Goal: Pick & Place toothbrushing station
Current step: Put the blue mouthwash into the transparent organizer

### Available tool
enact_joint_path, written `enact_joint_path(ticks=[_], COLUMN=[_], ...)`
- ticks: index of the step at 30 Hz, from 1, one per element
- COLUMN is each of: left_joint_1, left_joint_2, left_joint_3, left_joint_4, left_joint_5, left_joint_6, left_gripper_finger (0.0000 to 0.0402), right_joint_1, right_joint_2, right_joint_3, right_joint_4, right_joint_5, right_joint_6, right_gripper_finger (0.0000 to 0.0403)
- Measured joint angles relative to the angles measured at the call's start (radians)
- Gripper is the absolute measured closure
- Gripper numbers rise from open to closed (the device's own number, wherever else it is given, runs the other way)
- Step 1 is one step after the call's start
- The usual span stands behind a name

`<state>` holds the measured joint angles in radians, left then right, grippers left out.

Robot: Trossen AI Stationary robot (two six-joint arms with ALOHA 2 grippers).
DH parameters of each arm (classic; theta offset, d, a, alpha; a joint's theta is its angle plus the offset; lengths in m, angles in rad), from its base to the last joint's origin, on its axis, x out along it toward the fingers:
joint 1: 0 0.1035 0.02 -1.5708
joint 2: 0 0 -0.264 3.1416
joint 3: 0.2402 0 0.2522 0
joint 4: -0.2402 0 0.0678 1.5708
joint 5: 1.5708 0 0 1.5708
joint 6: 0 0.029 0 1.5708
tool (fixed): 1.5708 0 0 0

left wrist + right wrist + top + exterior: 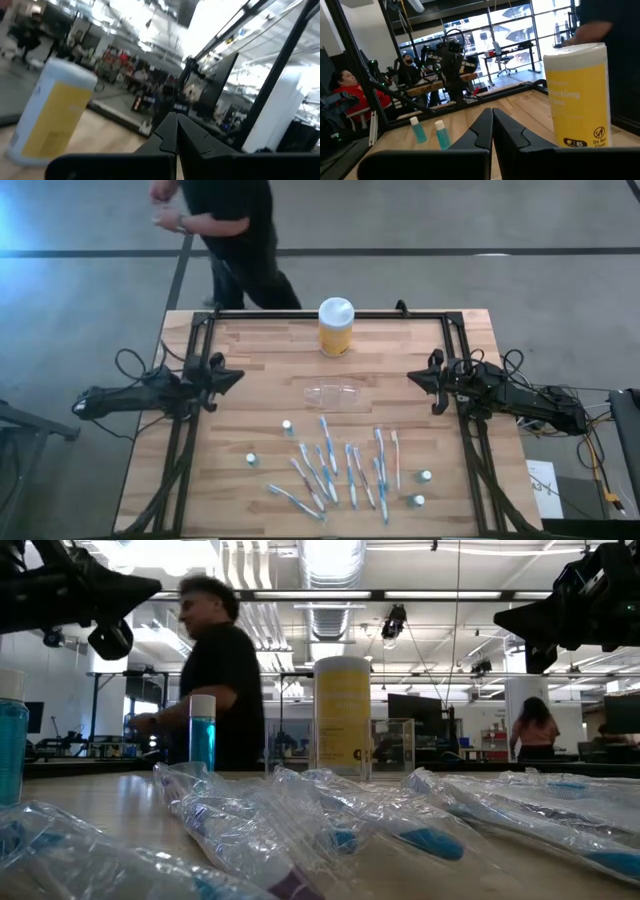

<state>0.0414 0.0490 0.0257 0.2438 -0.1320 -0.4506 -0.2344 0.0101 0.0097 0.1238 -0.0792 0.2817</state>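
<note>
My left gripper [232,376] is pinched together on nothing, moving at the left edge of the table [260,345], and my right gripper [418,378] is pinched the same, parked at the right edge, tips meeting on air. Both hang clear above the wood, pointing inward at each other across the holder [335,395], which lies on its side between them, near the table's middle.

Beyond it, toward the far edge, stands the yellow jar [336,327] (not mine to move). On the near side the brushes [350,470] are fanned out in a loose row, several overlapping, each in a crinkly clear wrapper. Small capped bottles [287,425] are scattered around them.

I judge the brushes light and stiff but slick in that film; I'd pinch one mid-handle, across its width, and pick an outlying one first so its neighbours don't drag along. The holder looks thin and light, likely to skate or flex, so I'd take it by its rim.

A person [235,230] stands past the far edge.
</note>
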Motion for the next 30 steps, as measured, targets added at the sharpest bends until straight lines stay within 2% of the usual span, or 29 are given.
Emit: enact_joint_path(ticks=[6,10,16,20,23,25,28,30], left_joint_1=[0.000,0.000,-0.021,-0.050,-0.069,-0.071,-0.067,-0.068], left_joint_2=[0.076,0.121,0.137,0.136,0.133,0.121,0.109,0.104], left_joint_3=[-0.017,-0.017,-0.004,0.014,0.020,0.038,0.062,0.076], left_joint_4=[-0.051,-0.047,-0.019,0.110,0.228,0.254,0.171,0.081], left_joint_5=[0.014,-0.092,-0.116,-0.123,-0.136,-0.202,-0.345,-0.326], left_joint_6=[0.035,0.094,0.246,0.382,0.546,0.617,0.606,0.608], left_gripper_finger=[0.0396,0.0396,0.0396,0.0397,0.0399,0.0399,0.0399,0.0399], right_joint_1=[0.000,0.000,0.000,0.001,0.001,0.001,0.001,0.000], right_joint_2=[0.000,-0.001,0.012,0.035,0.051,0.053,0.050,0.051], right_joint_3=[0.000,0.000,0.000,0.000,0.000,0.000,0.000,0.000], right_joint_4=[-0.001,-0.013,-0.089,-0.106,-0.098,-0.089,-0.053,-0.020], right_joint_5=[0.001,0.004,0.001,0.001,-0.001,-0.001,0.000,0.001], right_joint_6=[-0.001,-0.030,-0.055,-0.061,-0.096,-0.120,-0.136,-0.157], right_gripper_finger=[0.0394,0.0394,0.0394,0.0394,0.0394,0.0394,0.0394,0.0394])
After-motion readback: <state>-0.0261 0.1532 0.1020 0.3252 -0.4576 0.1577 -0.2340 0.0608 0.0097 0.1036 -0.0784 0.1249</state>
